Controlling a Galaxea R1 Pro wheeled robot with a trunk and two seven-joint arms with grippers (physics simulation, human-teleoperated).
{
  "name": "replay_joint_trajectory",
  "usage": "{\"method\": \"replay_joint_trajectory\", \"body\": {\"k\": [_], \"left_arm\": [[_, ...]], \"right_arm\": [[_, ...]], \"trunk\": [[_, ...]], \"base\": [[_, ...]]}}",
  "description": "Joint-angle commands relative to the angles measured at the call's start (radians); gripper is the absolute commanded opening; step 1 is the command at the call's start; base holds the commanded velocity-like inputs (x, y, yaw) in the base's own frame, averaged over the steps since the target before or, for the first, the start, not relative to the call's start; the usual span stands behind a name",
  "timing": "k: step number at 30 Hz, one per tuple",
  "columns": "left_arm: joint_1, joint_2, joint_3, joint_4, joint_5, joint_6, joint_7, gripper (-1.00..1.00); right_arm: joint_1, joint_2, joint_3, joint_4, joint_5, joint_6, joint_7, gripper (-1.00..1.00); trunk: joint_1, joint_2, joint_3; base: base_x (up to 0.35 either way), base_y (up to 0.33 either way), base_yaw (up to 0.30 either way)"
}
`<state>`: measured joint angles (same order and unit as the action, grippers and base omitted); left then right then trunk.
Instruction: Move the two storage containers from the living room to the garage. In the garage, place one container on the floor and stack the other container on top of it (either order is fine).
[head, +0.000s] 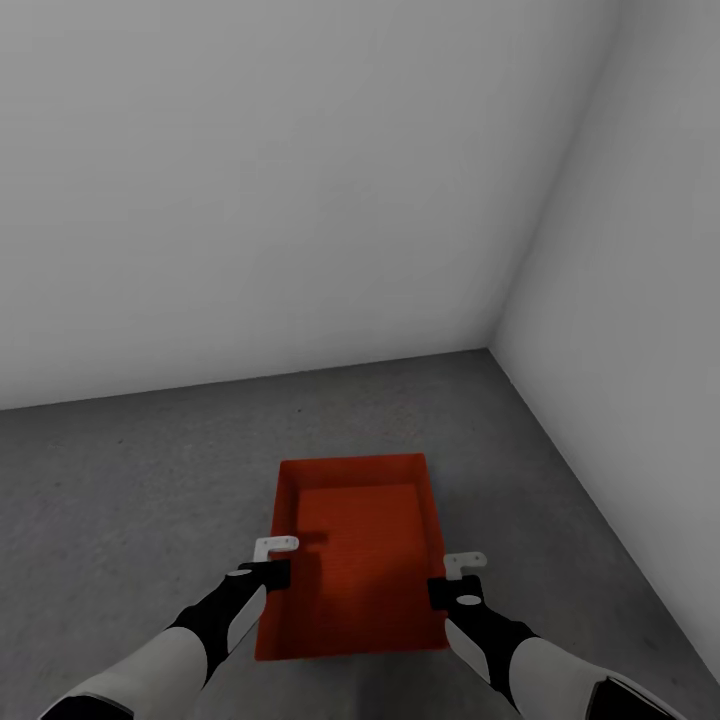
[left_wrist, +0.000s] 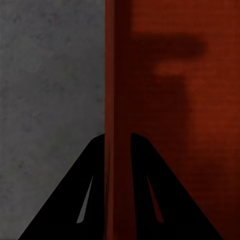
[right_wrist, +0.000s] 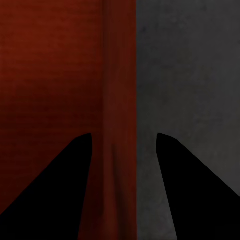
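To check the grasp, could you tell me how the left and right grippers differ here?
On the left gripper, the fingers pinch one side wall of the storage container closely. On the right gripper, they straddle the opposite wall, spread wider, with a gap on the outer side. Both reach over the rim.

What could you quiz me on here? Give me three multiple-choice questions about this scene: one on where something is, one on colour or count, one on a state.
1. Where is the bin?
A. Near a corner of two walls
B. On a shelf
C. Beside a sofa

2. What colour is the bin?
A. Blue
B. Orange-red
C. Green

3. How is the left claw placed?
A. Far from the bin
B. Inside the bin, touching its bottom
C. Astride the bin's side wall, tight on it

Answers:
1 A: the head view shows two pale walls meeting just beyond it, over the grey floor.
2 B: its walls and bottom show orange-red.
3 C: the left wrist view shows one finger on either side of the wall, pressed against it.
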<state>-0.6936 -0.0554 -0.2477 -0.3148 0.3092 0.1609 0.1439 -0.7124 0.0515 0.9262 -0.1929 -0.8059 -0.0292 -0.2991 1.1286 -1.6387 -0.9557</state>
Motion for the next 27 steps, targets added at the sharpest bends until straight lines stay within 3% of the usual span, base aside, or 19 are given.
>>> {"method": "replay_joint_trajectory", "body": {"k": [1, 2, 3, 4, 27], "left_arm": [[0.0, 0.003, -0.025, -0.004, -0.025, -0.02, 0.016, -1.0], [0.0, 0.003, -0.025, -0.004, -0.025, -0.02, 0.016, -1.0], [0.0, 0.003, -0.025, -0.003, -0.025, -0.02, 0.016, -1.0], [0.0, 0.003, -0.025, -0.003, -0.026, -0.02, 0.016, 1.0], [0.0, 0.004, -0.025, -0.004, -0.025, -0.02, 0.014, 1.0]], "right_arm": [[-0.001, -0.001, -0.003, 0.009, -0.033, -0.005, -0.005, -1.0], [-0.001, -0.001, -0.003, 0.01, -0.033, -0.005, -0.006, -1.0], [-0.001, -0.001, -0.003, 0.01, -0.033, -0.005, -0.005, 1.0], [-0.001, -0.001, -0.003, 0.01, -0.033, -0.005, -0.005, 1.0], [-0.001, 0.0, -0.002, 0.009, -0.033, -0.005, -0.003, 1.0]], "trunk": [[0.0, 0.0, -0.001], [0.0, 0.0, -0.001], [0.0, 0.0, -0.001], [0.0, 0.0, -0.001], [0.0, 0.0, -0.001]], "base": [[0.0, 0.0, 0.0], [0.0, 0.0, 0.0], [0.0, 0.0, 0.0], [0.0, 0.0, 0.0], [0.0, 0.0, 0.0]]}}
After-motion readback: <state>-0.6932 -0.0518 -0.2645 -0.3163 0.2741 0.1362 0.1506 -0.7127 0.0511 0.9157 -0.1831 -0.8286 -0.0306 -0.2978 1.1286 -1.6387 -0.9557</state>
